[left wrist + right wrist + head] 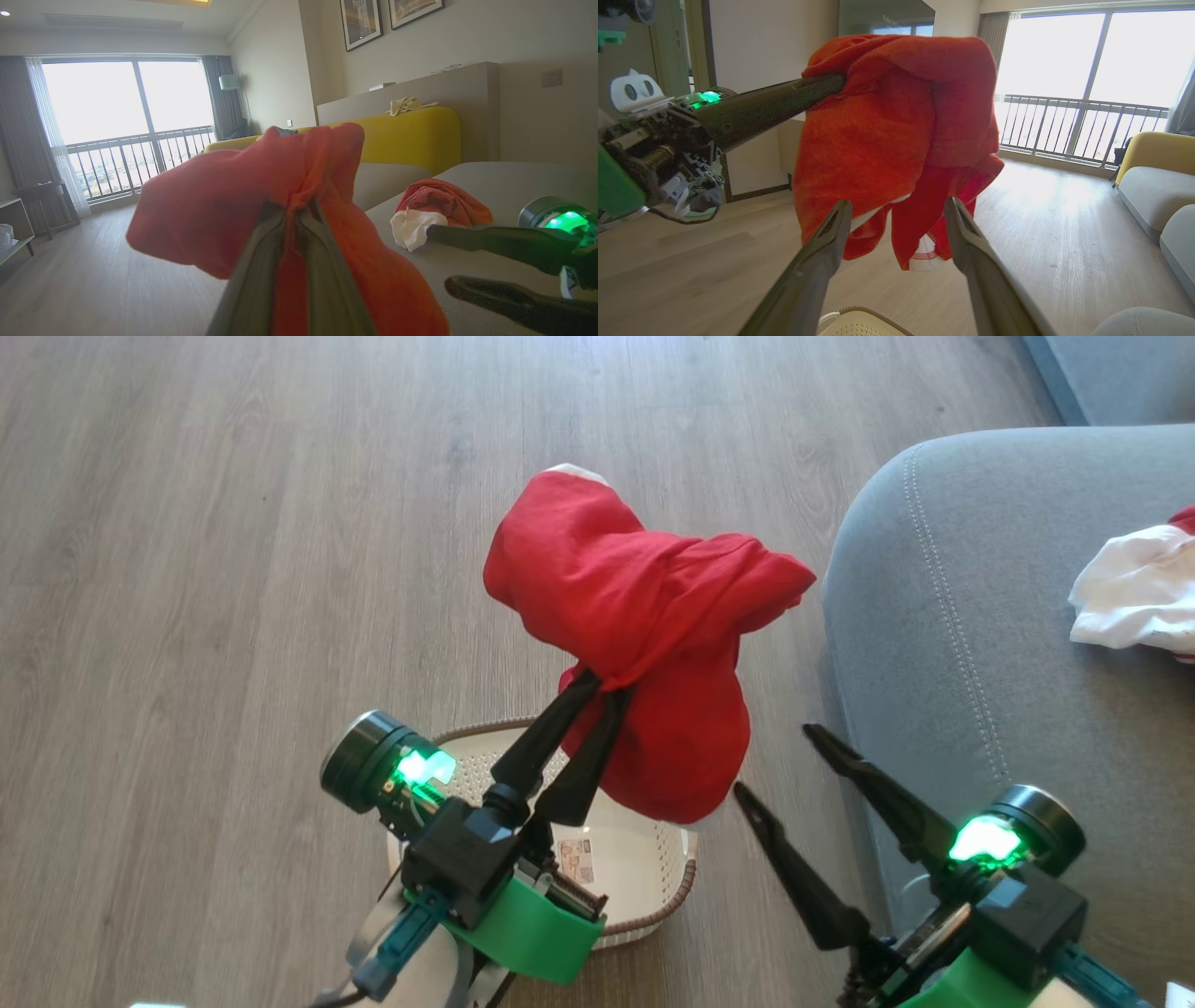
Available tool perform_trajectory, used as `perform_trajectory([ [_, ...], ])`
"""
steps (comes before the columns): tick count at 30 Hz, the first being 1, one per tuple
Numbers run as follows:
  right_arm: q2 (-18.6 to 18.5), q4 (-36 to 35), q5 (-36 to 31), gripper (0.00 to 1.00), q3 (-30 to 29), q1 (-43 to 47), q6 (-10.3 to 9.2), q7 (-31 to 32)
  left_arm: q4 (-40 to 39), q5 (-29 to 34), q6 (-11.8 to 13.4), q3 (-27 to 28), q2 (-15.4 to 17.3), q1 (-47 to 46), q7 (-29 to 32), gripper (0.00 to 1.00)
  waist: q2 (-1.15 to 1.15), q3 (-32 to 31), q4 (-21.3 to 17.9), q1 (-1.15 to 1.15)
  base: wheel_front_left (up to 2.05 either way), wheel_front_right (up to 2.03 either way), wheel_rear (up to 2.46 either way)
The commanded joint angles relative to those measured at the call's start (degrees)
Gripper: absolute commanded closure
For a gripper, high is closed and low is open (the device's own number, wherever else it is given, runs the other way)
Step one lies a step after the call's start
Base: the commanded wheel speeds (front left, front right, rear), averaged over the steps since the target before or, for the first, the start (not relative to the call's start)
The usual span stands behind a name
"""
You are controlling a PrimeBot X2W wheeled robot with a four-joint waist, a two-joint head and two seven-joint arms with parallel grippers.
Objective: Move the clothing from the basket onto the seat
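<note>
Left hand: clamped on a gathered fold of the red garment. The rest sagged in loose lobes on either side of the fingers. Pinching a bunch probably suited cloth that has no firm edge.

Right hand: spread wide and holding nothing, just beside the hanging cloth on the seat side, not touching it. Judged to be moving in to grip the cloth.

Basket: on the wood floor, directly under the held garment. The visible part of its bottom showed a label and no cloth. The rest was hidden by the arm and the garment.

The garment hung clear above the rim, so a sideways carry should not drag the basket.

Seat: to the right, near the basket. The held garment was not yet over it.

Farther along the cushion, a white garment lay touching another red one, both already on the seat.
</note>
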Motion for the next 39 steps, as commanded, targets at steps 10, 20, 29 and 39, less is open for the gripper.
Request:
perform_trajectory([
  [10,-1.98,-2.9,1.34,0.0,6.72,-6.17,0.4,-0.12,-1.42,0.56,-0.03,0.5,-0.38,-2.36,-0.55,1.0,0.0,0.07,1.18,0.0,0.0,0.0,0.0],
  [20,2.65,1.11,-2.38,0.0,5.65,-9.1,0.4,-0.12,-1.27,0.63,-0.32,-2.56,-0.38,-3.13,-0.55,1.0,0.0,0.91,2.61,0.0,0.0,0.0,0.0],
  [29,5.39,6.85,-5.3,0.0,6.29,-11.38,0.4,-0.12,-1.44,-0.02,-0.46,-4.92,-0.38,-3.8,-0.55,1.0,0.0,1.06,4.06,0.0,0.0,0.0,0.0],
  [39,6.43,10.77,-6.51,0.0,8.68,-13.31,0.4,-0.12,-1.73,-0.42,-0.89,-7.21,-0.38,-4.09,-0.55,1.0,0.0,0.85,5.11,0.0,0.0,0.0,0.0],
])
